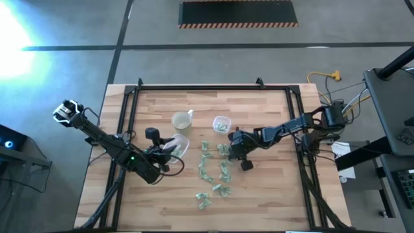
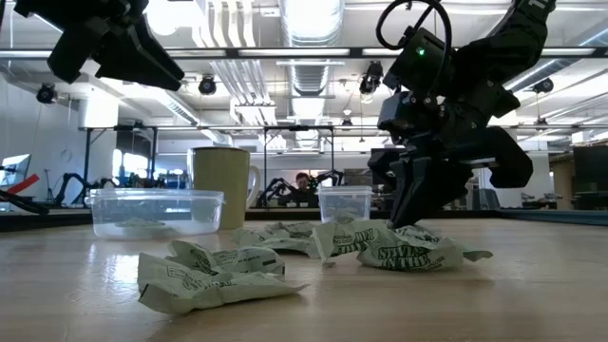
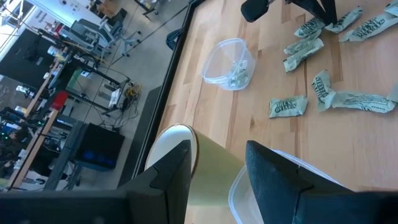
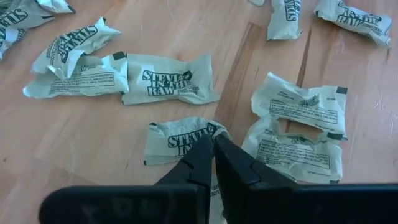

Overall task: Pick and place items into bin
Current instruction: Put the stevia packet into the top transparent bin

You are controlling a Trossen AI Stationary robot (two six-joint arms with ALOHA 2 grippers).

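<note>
The right gripper (image 4: 213, 144) is down at the desk (image 1: 272, 188) with its two dark fingers pressed together, pinching the edge of one packet (image 4: 180, 140) that lies flat under the tips. In the high view this gripper (image 1: 240, 154) sits at the right edge of the scattered packets (image 1: 213, 171); in the low view it (image 2: 410, 211) stands upright on the pile.

The pinched packet is a pale green, crinkled paper sachet with dark printed lettering. More of the same kind lie close around it: two (image 4: 298, 127) touching each other just beside the fingers, one (image 4: 166, 79) lying flat farther out, and others beyond.

The remaining packets are strewn over the middle of the desk in a loose column. A small clear tub (image 1: 222, 123) holding a few packets stands near the right gripper, and a pale yellowish cup (image 1: 182, 120) beside it.

The left gripper (image 1: 169, 150) hangs with fingers apart over a larger clear bin (image 1: 181, 145), well apart from the pinched packet.
</note>
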